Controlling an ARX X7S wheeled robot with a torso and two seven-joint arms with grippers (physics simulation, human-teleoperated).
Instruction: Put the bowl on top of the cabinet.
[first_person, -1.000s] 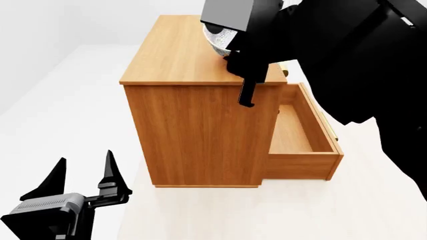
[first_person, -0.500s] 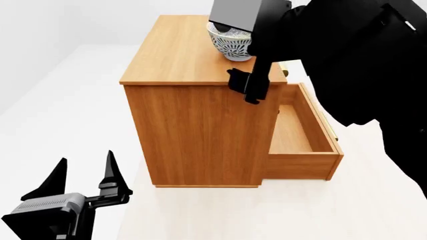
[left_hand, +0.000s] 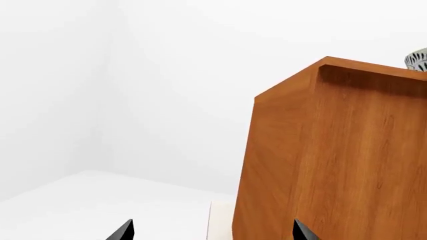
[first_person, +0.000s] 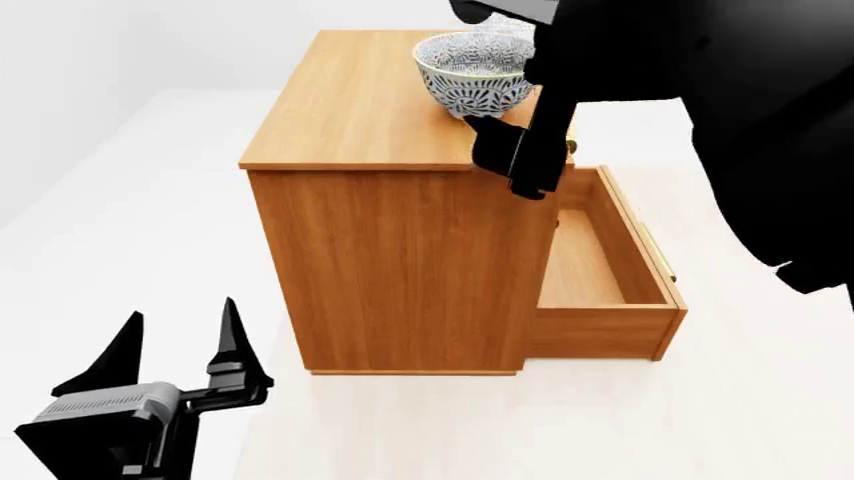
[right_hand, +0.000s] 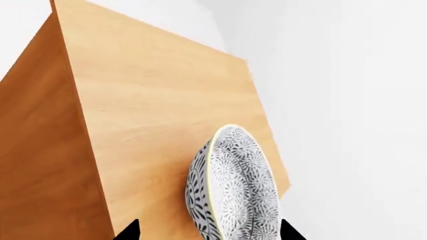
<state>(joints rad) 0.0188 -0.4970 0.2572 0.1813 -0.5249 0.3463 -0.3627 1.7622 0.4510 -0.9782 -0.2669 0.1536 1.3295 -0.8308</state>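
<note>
The bowl (first_person: 475, 72) sits upright on the cabinet (first_person: 360, 110) top, near the edge above the open drawer (first_person: 601, 270). My right hand (right_hand: 208, 232) has its fingers spread either side of it, apparently released. My left hand (first_person: 174, 345) hangs open, low and well apart.

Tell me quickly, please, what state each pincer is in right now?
Left pincer: open, empty, low beside the cabinet.
Right pincer: open, tips either side of the bowl, which sits on the cabinet top.
</note>
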